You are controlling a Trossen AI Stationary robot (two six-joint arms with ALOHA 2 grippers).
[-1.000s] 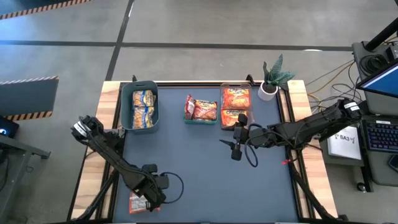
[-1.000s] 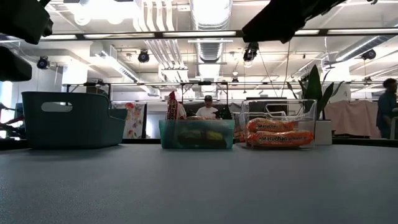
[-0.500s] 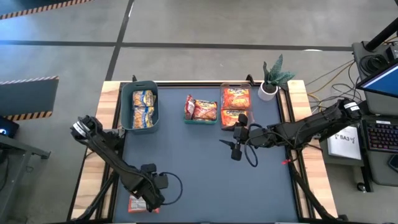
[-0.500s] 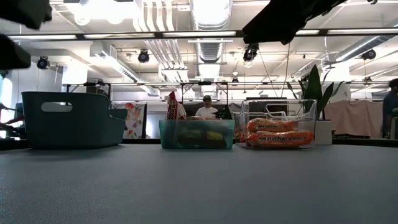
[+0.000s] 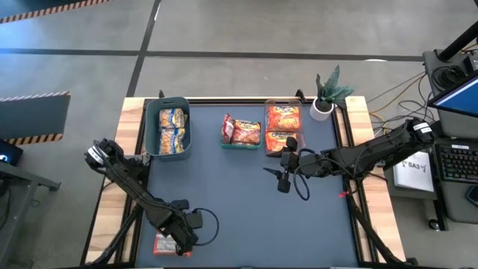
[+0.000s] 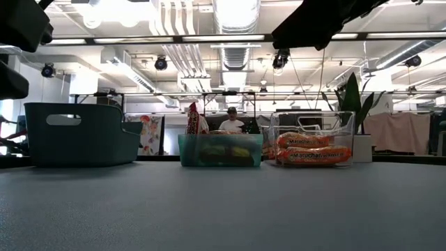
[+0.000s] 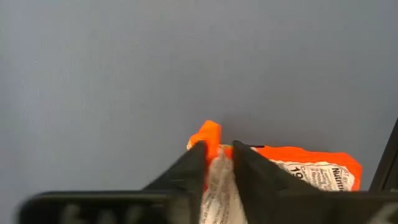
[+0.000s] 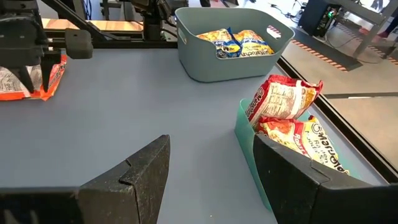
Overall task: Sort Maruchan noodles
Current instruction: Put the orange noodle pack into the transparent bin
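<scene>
One orange-red noodle packet point(image 5: 163, 243) lay at the near left edge of the table point(image 5: 246, 209), and the left tool point(image 5: 177, 245) was down on it, its two dark fingers point(image 7: 189, 171) drawn close together and pinching the packet's crinkled edge between them. The right wrist view showed the same grip from across the table, the left tool pointing down at the packet. Farther in, the right tool point(image 5: 282, 179) hovered over the middle of the table with its fingers point(image 8: 134, 177) spread wide and nothing between them. At the far side stood three bins in a row: a grey-blue bin point(image 5: 151, 128) on the left holding yellow-and-blue packets point(image 5: 171, 129), a small teal bin point(image 5: 240, 146) in the middle holding red-and-white packets point(image 5: 240, 130), and a clear bin point(image 6: 345, 136) on the right holding orange-red packets point(image 5: 282, 116). Beyond that, a potted plant point(image 5: 327, 93) stood at the far right corner.
</scene>
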